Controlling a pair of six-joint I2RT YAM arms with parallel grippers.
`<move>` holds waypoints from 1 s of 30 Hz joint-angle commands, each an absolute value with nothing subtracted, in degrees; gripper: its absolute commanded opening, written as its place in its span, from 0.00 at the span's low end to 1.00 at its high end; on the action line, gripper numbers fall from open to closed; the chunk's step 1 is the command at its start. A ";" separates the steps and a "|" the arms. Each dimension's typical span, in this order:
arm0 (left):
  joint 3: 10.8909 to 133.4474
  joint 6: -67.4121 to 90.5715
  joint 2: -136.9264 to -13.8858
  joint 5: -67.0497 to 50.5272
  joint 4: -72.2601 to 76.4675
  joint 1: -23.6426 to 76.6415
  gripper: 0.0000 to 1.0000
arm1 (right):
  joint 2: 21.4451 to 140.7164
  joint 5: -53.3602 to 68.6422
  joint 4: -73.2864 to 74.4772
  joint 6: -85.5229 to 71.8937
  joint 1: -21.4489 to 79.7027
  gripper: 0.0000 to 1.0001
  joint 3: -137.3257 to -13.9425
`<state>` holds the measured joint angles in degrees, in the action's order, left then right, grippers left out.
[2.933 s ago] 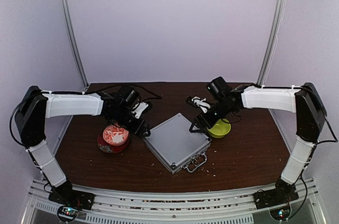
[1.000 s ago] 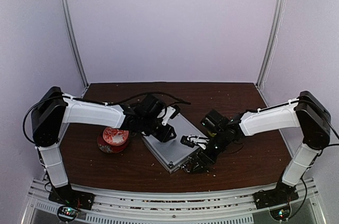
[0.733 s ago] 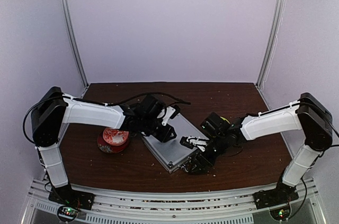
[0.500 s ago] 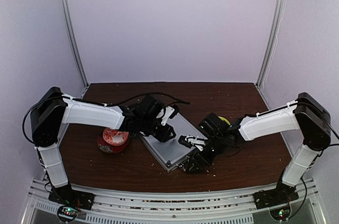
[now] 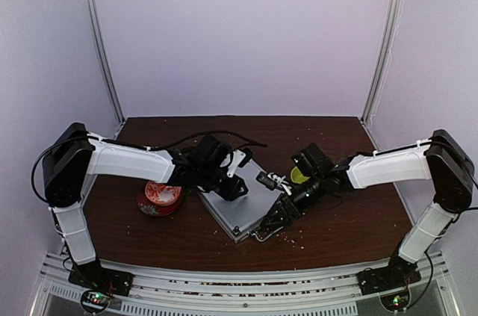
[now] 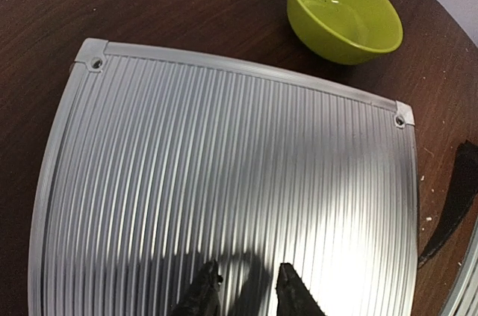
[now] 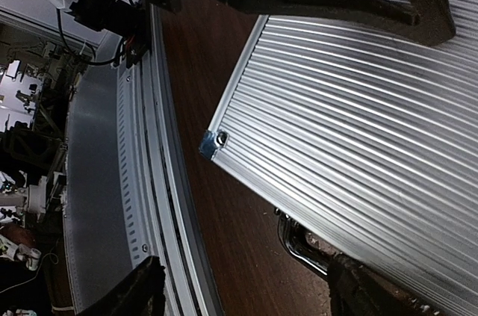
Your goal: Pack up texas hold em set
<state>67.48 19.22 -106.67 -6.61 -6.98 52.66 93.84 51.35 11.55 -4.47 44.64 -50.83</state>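
Observation:
The silver ribbed case point(image 5: 240, 210) of the texas hold em set lies closed on the brown table, one corner toward the near edge. My left gripper point(image 5: 231, 184) rests on the lid's far left part. In the left wrist view its fingertips point(image 6: 205, 292) stand narrowly apart on the ribbed lid point(image 6: 224, 174), with nothing between them. My right gripper point(image 5: 273, 217) hovers low at the case's front right edge and is wide open point(image 7: 246, 297). The chrome handle point(image 7: 299, 245) lies between its fingers, close to the right one. Chips, cards and dice are out of view.
A lime-green bowl point(image 6: 343, 10) stands just beyond the case, half hidden behind my right arm in the top view point(image 5: 297, 175). A round red tin point(image 5: 159, 195) sits left of the case under my left arm. The metal rail point(image 7: 149, 181) runs along the table's near edge.
Both arms came in from beside the tin and the bowl onto the case. Over the last second the right wrist drew back along the case's front right edge; the left gripper stayed put.

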 commanded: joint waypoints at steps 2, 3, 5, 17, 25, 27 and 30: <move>64.64 19.95 -108.37 -8.26 -12.74 53.17 0.26 | 93.33 53.80 6.14 -7.15 44.16 0.76 -51.45; 64.61 19.95 -108.35 -8.23 -12.81 53.20 0.26 | 93.42 53.77 5.81 -7.31 44.15 0.76 -51.08; 64.44 19.96 -108.09 -8.23 -12.80 53.17 0.26 | 93.22 53.58 5.56 -7.32 44.19 0.76 -50.57; 64.76 19.09 -107.72 -7.26 -13.92 53.18 0.26 | 89.48 44.78 22.30 11.22 44.02 0.53 -53.82; 66.31 18.32 -107.56 -5.57 -15.12 53.21 0.26 | 88.73 32.28 20.92 22.47 45.82 0.06 -48.61; 67.56 17.77 -106.68 -4.10 -15.94 53.17 0.30 | 88.54 29.74 19.75 23.20 46.64 0.03 -48.16; 70.68 17.05 -105.48 0.26 -17.62 53.04 0.48 | 88.67 27.40 18.46 23.46 47.77 0.02 -48.28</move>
<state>68.47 18.17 -106.39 -5.06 -9.02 52.93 89.67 34.00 20.78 19.94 46.33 -48.53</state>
